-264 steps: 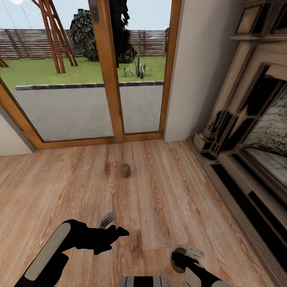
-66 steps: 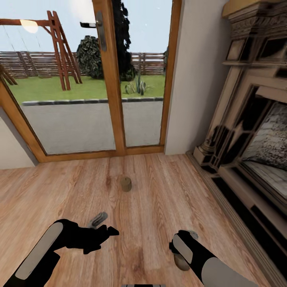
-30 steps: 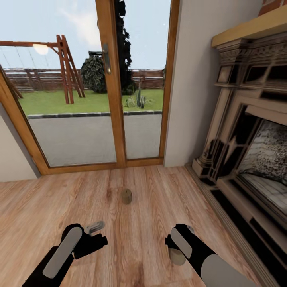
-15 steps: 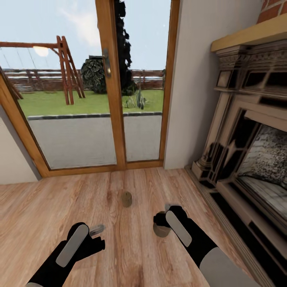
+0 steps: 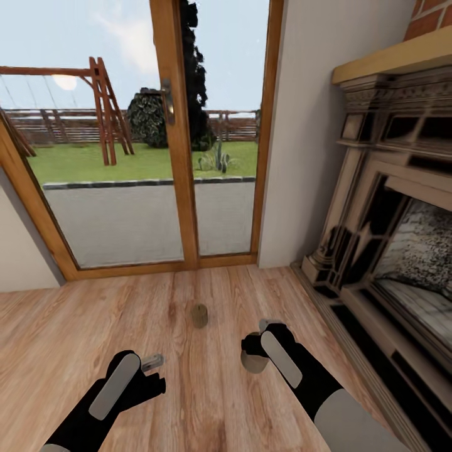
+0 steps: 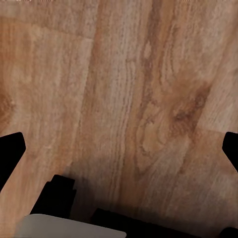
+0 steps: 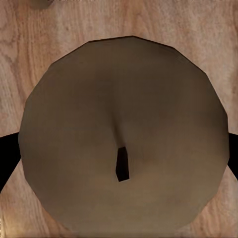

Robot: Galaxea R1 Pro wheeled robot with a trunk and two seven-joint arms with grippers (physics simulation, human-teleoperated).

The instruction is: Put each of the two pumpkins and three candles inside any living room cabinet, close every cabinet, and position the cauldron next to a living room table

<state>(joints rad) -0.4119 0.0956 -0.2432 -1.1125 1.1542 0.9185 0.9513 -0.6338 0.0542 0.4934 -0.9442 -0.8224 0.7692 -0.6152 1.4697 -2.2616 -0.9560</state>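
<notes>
Hidden and cropped parts around the two arms

In the head view the right gripper (image 5: 258, 349) sits behind its own wrist, so its fingertips are covered and only part of the held candle (image 5: 253, 361) shows beneath. The left gripper (image 5: 152, 362) is mostly masked by its arm, its jaw gap unreadable there. The far candle (image 5: 199, 316) is too small for detail. The fireplace (image 5: 402, 238) is cut off by the frame's right edge.

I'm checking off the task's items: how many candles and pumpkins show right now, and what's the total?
Candles: 2, one on the floor by the glass door, one in the right gripper.
Pumpkins: 0.
Total: 2.
</notes>
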